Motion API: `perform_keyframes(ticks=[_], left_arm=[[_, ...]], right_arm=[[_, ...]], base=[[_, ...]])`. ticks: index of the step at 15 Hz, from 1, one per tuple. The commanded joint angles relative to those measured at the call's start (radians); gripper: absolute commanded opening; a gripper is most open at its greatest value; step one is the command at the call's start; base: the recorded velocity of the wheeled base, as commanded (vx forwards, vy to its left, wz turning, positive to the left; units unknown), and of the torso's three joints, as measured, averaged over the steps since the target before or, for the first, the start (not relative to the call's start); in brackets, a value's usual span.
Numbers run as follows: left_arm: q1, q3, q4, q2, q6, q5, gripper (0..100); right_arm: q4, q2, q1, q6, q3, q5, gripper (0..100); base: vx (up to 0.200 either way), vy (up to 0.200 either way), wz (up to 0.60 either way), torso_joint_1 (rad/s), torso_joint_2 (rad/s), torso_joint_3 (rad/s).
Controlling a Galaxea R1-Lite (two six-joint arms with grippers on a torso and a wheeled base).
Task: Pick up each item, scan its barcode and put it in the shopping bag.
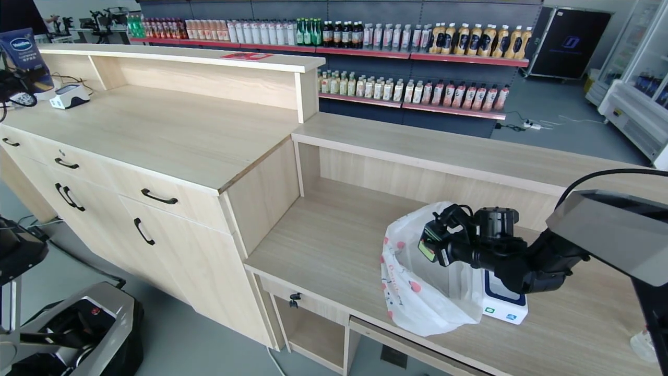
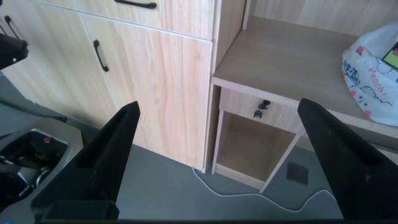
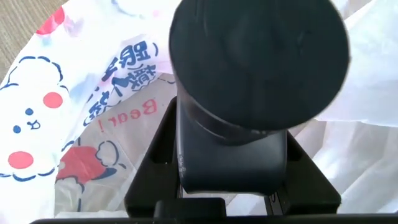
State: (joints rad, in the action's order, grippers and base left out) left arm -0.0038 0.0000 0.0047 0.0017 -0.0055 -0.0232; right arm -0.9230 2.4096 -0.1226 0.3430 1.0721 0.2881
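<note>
Right against your right wrist camera is the dark item (image 3: 258,62), a round-topped cylinder. Your right claw (image 1: 439,249) is closed around its body, with a finger pressed to either side. You have it at the open mouth of the shopping bag (image 1: 417,297). The bag sits slumped on the lower tabletop (image 1: 323,245) with its rim gaping upward, so a release should drop the item inside rather than onto the wood. I judge this to be the bagging step, though I cannot tell how deep into the opening the item sits. The scanner (image 1: 505,308), a white box, stands just beside the bag on the arm's side, which keeps scanning and dropping close together. Your left claw (image 2: 219,102) is held high, out in front of the cabinet doors and well apart from the bag. It is spread wide with nothing in it, parked out of the right arm's way. Watch the thin plastic: a snagged rim could fold the mouth shut.
</note>
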Motion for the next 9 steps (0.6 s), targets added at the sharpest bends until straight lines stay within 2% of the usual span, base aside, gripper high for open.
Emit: perform_keyframes(ticks=[1, 9], left_arm=[[0.001, 0.000, 0.000, 0.000, -0.001, 0.000, 100], [0.001, 0.000, 0.000, 0.000, -0.001, 0.000, 100]], right_arm=[[0.000, 0.039, -0.003, 0.001, 0.014, 0.000, 0], [-0.037, 0.114, 0.000, 0.016, 0.091, 0.002, 0]], base=[[0.000, 0.000, 0.00, 0.000, 0.00, 0.000], [0.000, 0.000, 0.00, 0.000, 0.00, 0.000]])
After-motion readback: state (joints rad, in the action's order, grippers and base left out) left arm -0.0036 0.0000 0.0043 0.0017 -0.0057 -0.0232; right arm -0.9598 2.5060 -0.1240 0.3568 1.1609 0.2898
